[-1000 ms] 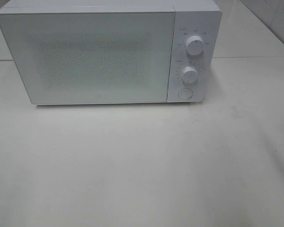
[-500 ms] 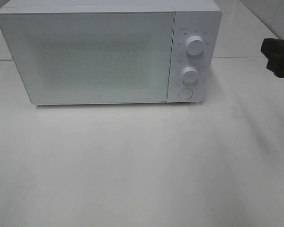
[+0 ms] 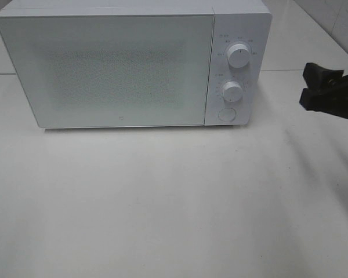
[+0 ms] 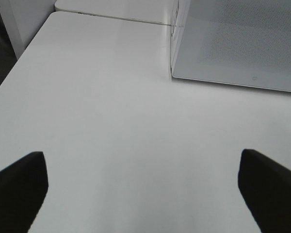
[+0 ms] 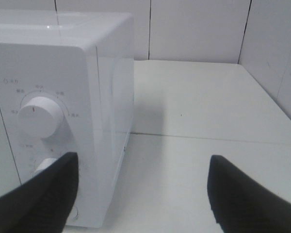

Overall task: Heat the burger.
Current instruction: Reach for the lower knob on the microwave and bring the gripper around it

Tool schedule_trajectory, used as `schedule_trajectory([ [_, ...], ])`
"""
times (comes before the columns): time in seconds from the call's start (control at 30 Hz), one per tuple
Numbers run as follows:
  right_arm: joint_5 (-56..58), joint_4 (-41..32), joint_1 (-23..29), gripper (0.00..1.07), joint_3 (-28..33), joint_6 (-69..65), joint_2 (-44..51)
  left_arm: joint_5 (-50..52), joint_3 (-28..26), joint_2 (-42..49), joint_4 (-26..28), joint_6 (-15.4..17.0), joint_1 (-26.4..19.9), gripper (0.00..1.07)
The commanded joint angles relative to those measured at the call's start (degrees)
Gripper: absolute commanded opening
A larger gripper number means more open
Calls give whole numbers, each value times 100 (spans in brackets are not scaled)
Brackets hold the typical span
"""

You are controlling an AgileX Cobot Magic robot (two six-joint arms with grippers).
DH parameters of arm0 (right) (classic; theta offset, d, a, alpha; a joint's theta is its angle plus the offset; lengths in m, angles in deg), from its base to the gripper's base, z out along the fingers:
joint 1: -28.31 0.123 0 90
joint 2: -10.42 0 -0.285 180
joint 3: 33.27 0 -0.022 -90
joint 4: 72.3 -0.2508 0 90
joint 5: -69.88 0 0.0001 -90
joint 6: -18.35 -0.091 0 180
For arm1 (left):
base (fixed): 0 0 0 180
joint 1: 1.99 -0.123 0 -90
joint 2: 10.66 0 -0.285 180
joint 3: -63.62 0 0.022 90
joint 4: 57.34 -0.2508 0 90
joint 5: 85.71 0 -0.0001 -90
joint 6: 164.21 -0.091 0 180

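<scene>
A white microwave (image 3: 104,69) stands at the back of the pale table (image 3: 174,202) with its door (image 3: 110,40) shut. On the panel to the door's right, an upper knob (image 3: 238,56), a lower knob (image 3: 232,91) and a round button (image 3: 227,114) sit one below the other. The burger appears in none of the views, and the door's dotted white front lets nothing inside be made out, so its place cannot be told. The right gripper (image 3: 314,87) hangs above the table to the right of the control panel, well apart from it. Its jaws are spread and there is nothing between them. The left gripper (image 4: 145,189) is out of the high view. Its wrist camera shows it over bare table, off the microwave's left front corner, jaws wide apart and holding nothing.
</scene>
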Motion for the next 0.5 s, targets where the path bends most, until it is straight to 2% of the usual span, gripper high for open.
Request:
schedule_trajectory([
  [0.03,-395,-533,476,74,11,453,-309,63,6,86,29,-11,-17,100],
  [0.27,-1020,-940,1106,74,6,544,-854,63,6,86,29,-11,-17,100],
  [0.33,-1358,-1352,1558,74,0,544,-1112,63,6,86,29,-11,-17,100],
  [0.43,-1415,-1484,1684,74,0,544,-1169,63,6,86,29,-11,-17,100],
  [0.5,-1576,-1931,2000,74,0,544,-1329,63,6,86,29,-11,-17,100],
])
